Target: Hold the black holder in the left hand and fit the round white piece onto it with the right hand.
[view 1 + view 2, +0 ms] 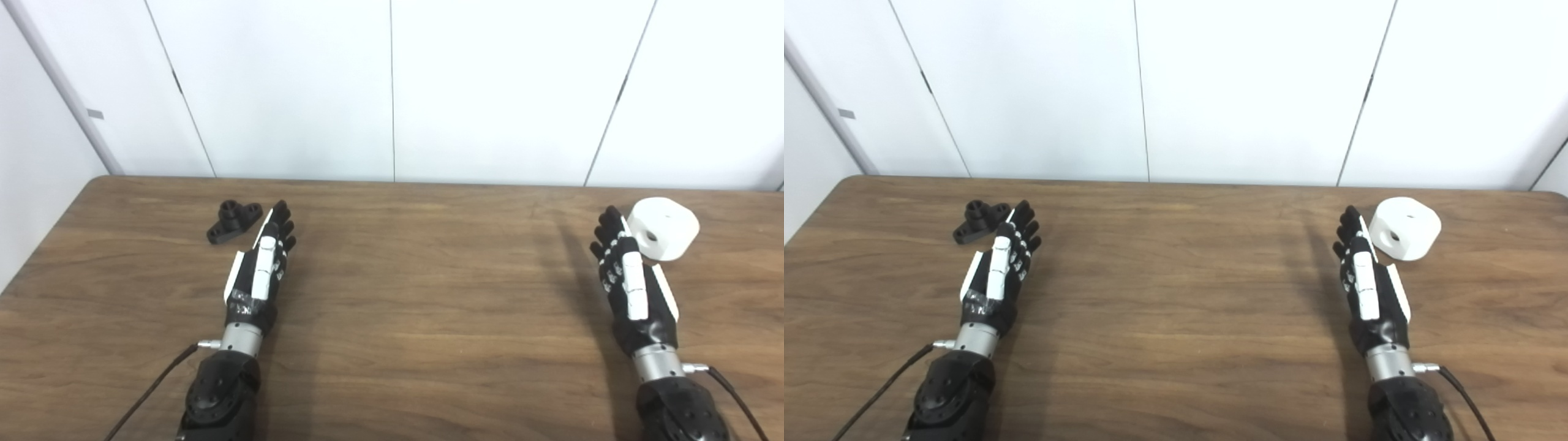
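In the left eye view, the left hand lies over the wooden table with its fingers stretched forward side by side, holding nothing. The black holder rests on the table just beside those fingertips, to their left, apart from them. The right hand is also extended flat and empty, fingers straight; the round white piece sits on the table at its fingertips, on their right, tilted so that its centre hole faces the camera. In the right eye view, the same layout shows: holder near the table's far left, white piece near the far right, and whether the right fingertips touch the piece cannot be told. White wall panels stand behind the table.
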Controlling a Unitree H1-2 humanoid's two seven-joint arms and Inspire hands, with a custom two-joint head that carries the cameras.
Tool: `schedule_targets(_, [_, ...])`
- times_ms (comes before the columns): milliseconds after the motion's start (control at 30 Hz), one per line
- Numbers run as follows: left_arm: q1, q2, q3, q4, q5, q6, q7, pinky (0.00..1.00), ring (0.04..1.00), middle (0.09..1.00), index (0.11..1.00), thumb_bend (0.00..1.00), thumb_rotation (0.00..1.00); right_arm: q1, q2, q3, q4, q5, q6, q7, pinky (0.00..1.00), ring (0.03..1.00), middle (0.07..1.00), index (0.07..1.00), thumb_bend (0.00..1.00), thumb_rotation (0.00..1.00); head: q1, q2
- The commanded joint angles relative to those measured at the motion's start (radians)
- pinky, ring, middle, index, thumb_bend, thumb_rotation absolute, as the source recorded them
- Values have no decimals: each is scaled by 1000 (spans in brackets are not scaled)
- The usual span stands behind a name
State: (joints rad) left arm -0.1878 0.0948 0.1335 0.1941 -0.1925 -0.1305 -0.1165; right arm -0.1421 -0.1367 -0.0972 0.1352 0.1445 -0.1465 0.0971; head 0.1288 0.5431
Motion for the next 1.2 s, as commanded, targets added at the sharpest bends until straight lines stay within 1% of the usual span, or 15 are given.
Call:
schedule_targets(0, [38, -23, -15, 40, 6, -27, 1, 985, 1000, 1000, 1000, 662, 886, 53, 29, 3, 30, 16, -8, 0, 1000, 1000, 1000, 1000, 406, 994, 7, -5])
schedule_targets(33, [40, -22, -17, 38, 8, -30, -1, 984, 1000, 1000, 1000, 662, 883, 55, 28, 3, 28, 14, -7, 0, 1000, 1000, 1000, 1000, 408, 993, 15, -10])
schedule_targets(100, [45, -19, -20, 27, 13, -32, -2, 989, 1000, 1000, 1000, 609, 825, 59, 26, 4, 25, 13, -11, 5, 1000, 1000, 1000, 1000, 397, 991, 30, -20])
schedule_targets(167, [50, -7, -34, 13, 93, -42, 36, 957, 992, 997, 999, 582, 779, 63, 25, 3, 23, 14, -16, 6, 1000, 1000, 1000, 1000, 396, 992, 42, -23])
schedule_targets(233, [52, 5, -48, -10, 214, -31, 108, 870, 944, 965, 975, 611, 674, 64, 23, 2, 24, 14, -21, 6, 1000, 1000, 1000, 1000, 388, 992, 52, -23])
schedule_targets(267, [51, 9, -49, -21, 256, -31, 133, 858, 915, 937, 953, 642, 623, 64, 23, 1, 24, 16, -20, 8, 1000, 1000, 1000, 1000, 380, 996, 52, -23])
schedule_targets(300, [50, 13, -50, -28, 282, -33, 149, 847, 884, 906, 928, 665, 508, 64, 22, 2, 24, 17, -19, 9, 1000, 1000, 1000, 1000, 366, 999, 54, -26])
schedule_targets(400, [48, 41, -59, -60, 367, -30, 182, 777, 824, 851, 891, 685, 286, 66, 25, 3, 17, 15, -11, 5, 1000, 1000, 1000, 1000, 344, 1000, 57, -31])
schedule_targets(433, [48, 56, -64, -72, 411, -31, 195, 760, 805, 833, 879, 696, 250, 66, 25, 4, 18, 11, -15, 4, 1000, 1000, 1000, 1000, 337, 1000, 57, -32])
schedule_targets(567, [53, 114, -80, -118, 540, -31, 223, 718, 754, 766, 814, 742, 192, 71, 28, 6, 10, -1, -10, -3, 1000, 1000, 1000, 1000, 321, 1000, 64, -34])
schedule_targets(600, [56, 134, -80, -141, 586, -32, 235, 718, 750, 760, 806, 748, 189, 71, 27, 8, 10, -4, -12, -3, 1000, 1000, 1000, 1000, 320, 1000, 66, -34])
schedule_targets(667, [64, 168, -76, -179, 661, -36, 259, 672, 712, 714, 743, 782, 187, 70, 27, 9, 12, -6, -12, -1, 1000, 1000, 1000, 1000, 316, 1000, 74, -39])
schedule_targets(733, [69, 189, -73, -199, 707, -42, 281, 640, 694, 697, 709, 790, 196, 68, 29, 8, 17, -7, -15, -1, 1000, 1000, 1000, 1000, 328, 1000, 77, -40])
schedule_targets(933, [72, 244, -65, -194, 784, -103, 364, 596, 679, 700, 687, 813, 194, 63, 30, 2, 31, 4, -18, 5, 1000, 1000, 1000, 1000, 326, 1000, 85, -48])
schedule_targets(1167, [43, 283, -27, -123, 880, -163, 522, 619, 719, 739, 704, 808, 199, 60, 29, 1, 41, 14, -22, 9, 1000, 1000, 1000, 1000, 331, 1000, 111, -67])
